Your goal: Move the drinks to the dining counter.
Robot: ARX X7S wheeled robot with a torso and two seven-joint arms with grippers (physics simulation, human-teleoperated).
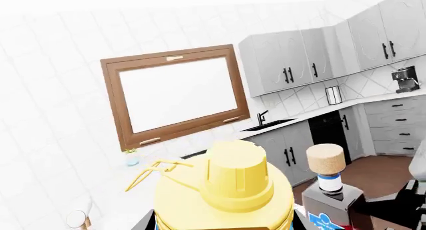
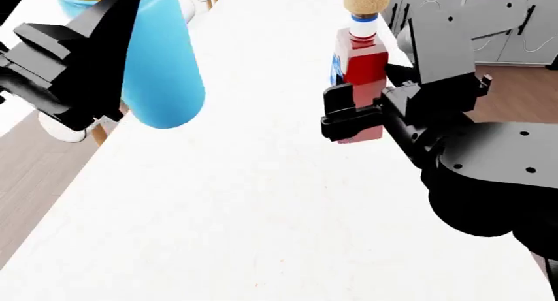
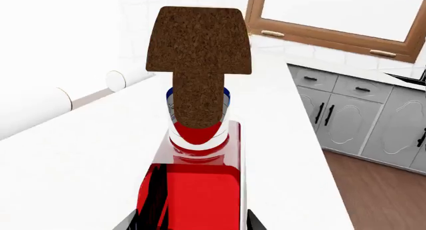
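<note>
Left pincer (image 2: 83, 66) grips the blue flask (image 2: 161, 66); right pincer (image 2: 383, 108) clamps the liquor bottle (image 2: 362, 69), red liquid inside, over the white bench (image 2: 261, 216).

Place: you are in a home kitchen, rendered in simulation.
Cabinets: grey wall cabinets (image 1: 293, 60) with black handles hang above grey base cabinets (image 1: 286, 150).
Sink: you see a black faucet (image 1: 263, 117) by a sink in the worktop.
Appliance: a coffee machine (image 1: 406, 80) stands on the far worktop.
Window: a brown-framed window (image 1: 176, 95) sits in the white tiled wall.
Counter: a long white counter (image 2: 261, 203) lies before you.
Floor: brown wood.
</note>
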